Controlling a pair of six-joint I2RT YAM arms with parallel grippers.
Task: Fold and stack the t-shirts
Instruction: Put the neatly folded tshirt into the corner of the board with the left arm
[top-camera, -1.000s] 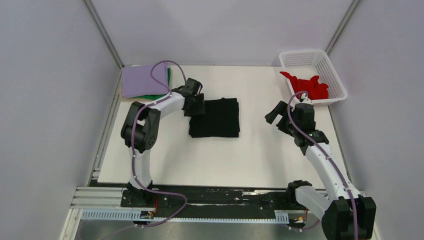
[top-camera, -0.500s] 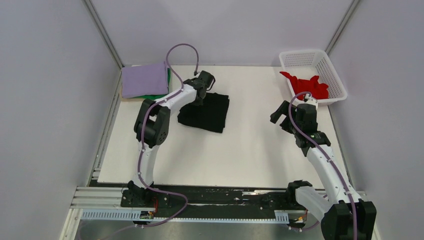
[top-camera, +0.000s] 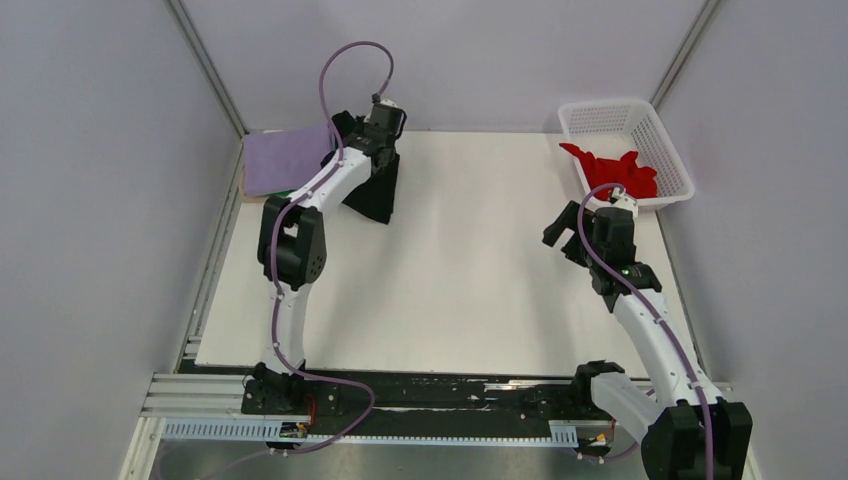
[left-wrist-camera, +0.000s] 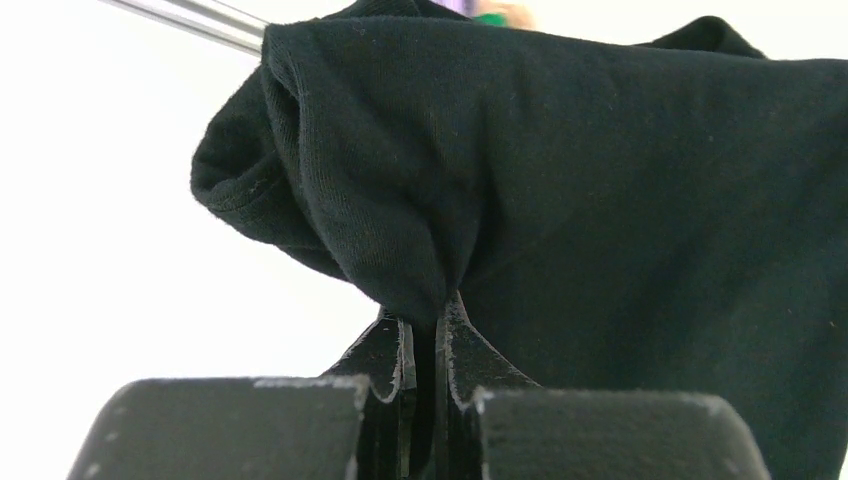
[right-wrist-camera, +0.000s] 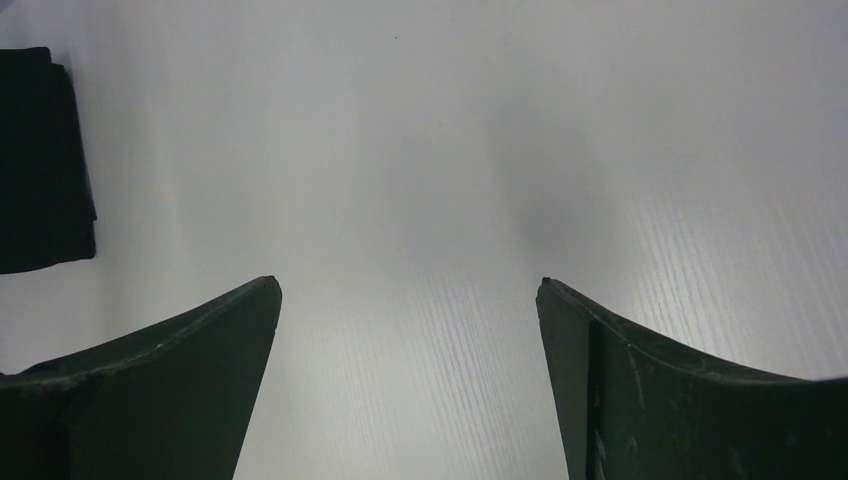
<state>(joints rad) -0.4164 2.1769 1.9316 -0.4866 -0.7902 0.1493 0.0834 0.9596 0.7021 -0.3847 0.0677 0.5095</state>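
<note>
The left fingers (left-wrist-camera: 388, 365) were pinched tight on a gathered edge of the folded black t-shirt (top-camera: 375, 198), which hung from them over the bench (top-camera: 480, 290), just beside the lilac t-shirt (top-camera: 283, 160) at the far left; the right fingers (right-wrist-camera: 170, 360) stood wide and empty; a slow, level carry seemed wise, lowering the black squarely onto the lilac before letting go, lest its folds slump open.
</note>
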